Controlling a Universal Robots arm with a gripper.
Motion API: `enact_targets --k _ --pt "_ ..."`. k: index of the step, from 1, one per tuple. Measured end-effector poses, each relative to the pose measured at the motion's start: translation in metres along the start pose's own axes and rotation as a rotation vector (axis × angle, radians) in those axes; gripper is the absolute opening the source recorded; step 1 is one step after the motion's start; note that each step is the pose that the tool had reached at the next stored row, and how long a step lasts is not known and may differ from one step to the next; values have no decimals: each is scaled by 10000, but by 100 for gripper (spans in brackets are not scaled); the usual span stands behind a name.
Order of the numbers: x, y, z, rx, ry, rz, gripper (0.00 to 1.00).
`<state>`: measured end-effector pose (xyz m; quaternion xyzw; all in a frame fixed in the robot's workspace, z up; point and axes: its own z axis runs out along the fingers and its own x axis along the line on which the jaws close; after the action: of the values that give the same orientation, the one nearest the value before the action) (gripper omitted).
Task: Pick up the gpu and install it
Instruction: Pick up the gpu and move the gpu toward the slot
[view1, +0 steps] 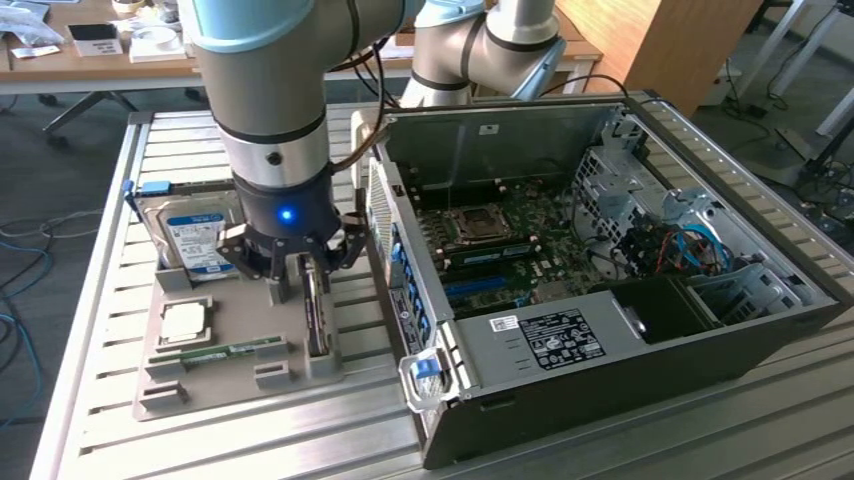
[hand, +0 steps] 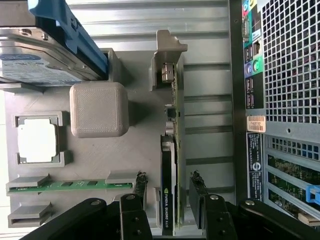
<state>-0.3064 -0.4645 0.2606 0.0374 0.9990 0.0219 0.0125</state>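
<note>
The gpu (view1: 316, 312) stands on edge in a slot of the grey holder tray (view1: 240, 310), a thin card with its black cooler face (hand: 166, 200) and green board edge (hand: 176, 115) seen from above. My gripper (view1: 310, 272) hangs straight over it, open. One finger (hand: 140, 187) and the other finger (hand: 198, 192) straddle the card's end, with a small gap on each side. The open computer case (view1: 601, 250) lies beside the tray, at the exterior view's right, with its motherboard (view1: 514, 235) exposed.
The tray also holds a hard drive (view1: 194, 235) in a blue bracket, a processor chip (view1: 183, 322) and a memory stick (view1: 234, 352). A grey block (hand: 98, 109) rises from the tray next to the card. The case's rear panel (hand: 285, 75) is close by.
</note>
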Motion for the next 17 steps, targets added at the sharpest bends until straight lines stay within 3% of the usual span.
enact_targets --k 17 --pt "1 -3 66 -1 -1 0 47"
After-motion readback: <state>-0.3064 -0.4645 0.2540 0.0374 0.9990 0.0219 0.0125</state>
